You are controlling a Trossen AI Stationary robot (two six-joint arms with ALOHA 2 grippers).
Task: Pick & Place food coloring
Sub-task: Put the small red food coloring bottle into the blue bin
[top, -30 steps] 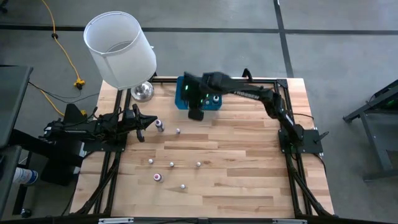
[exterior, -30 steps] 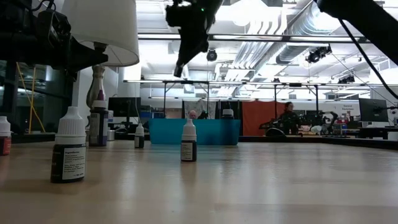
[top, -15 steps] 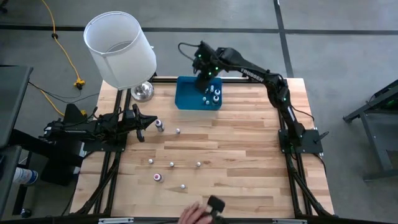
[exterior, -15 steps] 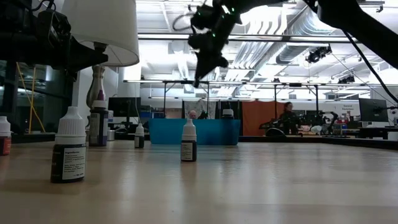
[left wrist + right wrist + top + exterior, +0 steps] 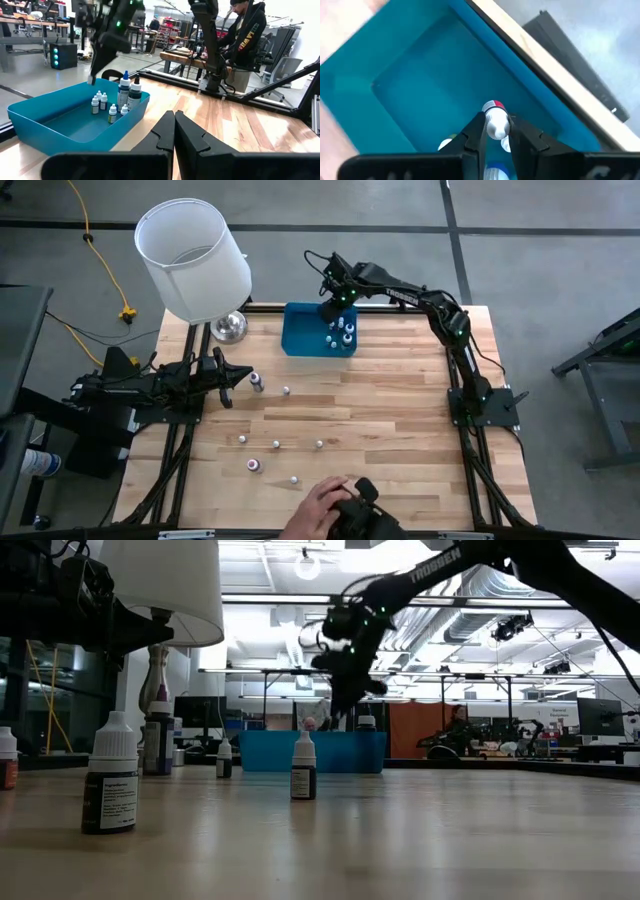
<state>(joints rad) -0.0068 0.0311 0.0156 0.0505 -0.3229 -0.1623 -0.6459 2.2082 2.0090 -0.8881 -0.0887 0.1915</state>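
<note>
At the table's left edge we rest our left gripper (image 5: 232, 378), closed on nothing. Loose bottles (image 5: 276, 444) stand mid-table. Farther right, our right gripper (image 5: 496, 131) pinches one bottle (image 5: 494, 121) above the blue bin (image 5: 301, 340), where more bottles stand.

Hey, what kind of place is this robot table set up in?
Probably a robotics lab or workshop: exposed ceiling ducts, workbenches with equipment, and a person beside another robot stand.
</note>
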